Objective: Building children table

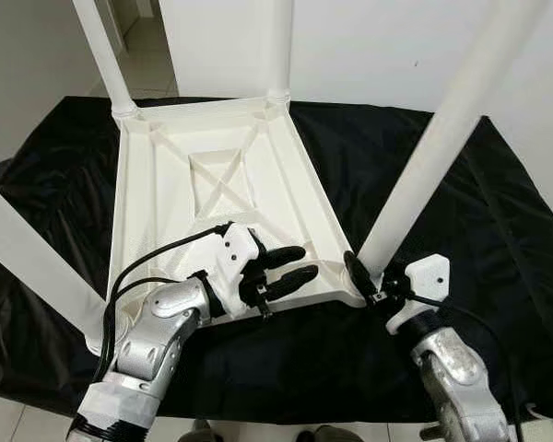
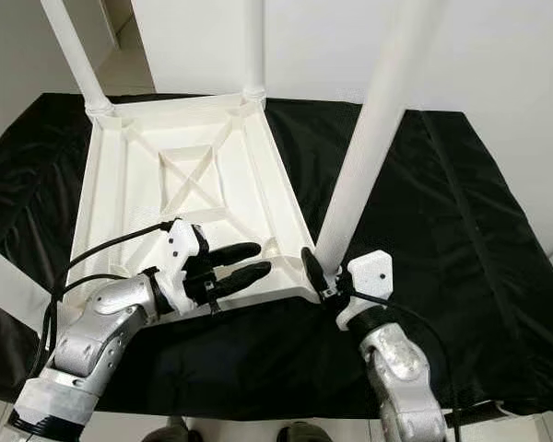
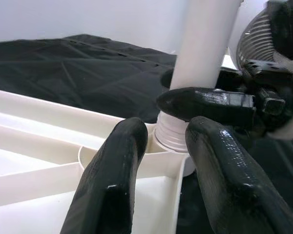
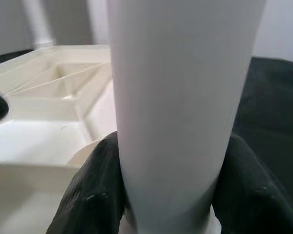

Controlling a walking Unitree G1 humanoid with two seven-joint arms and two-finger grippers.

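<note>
A white children's table [image 1: 166, 175] lies upside down on a black cloth, with several white legs standing up from its corners. My right gripper [image 1: 364, 276] is shut around the base of the near right leg [image 1: 433, 147], just above its socket; in the right wrist view the leg [image 4: 180, 97] sits between both black fingers [image 4: 88, 195]. My left gripper [image 1: 306, 261] is open over the table's underside by the same corner, nothing between its fingers [image 3: 112, 185]. It points at the leg's threaded base [image 3: 173, 136].
The black cloth [image 1: 498, 212] covers a work surface beneath the table. Other legs rise at the far left [image 1: 101, 55], far right [image 1: 276, 46] and near left [image 1: 28, 258]. White walls stand behind, with a tiled doorway [image 1: 147, 37] at the back left.
</note>
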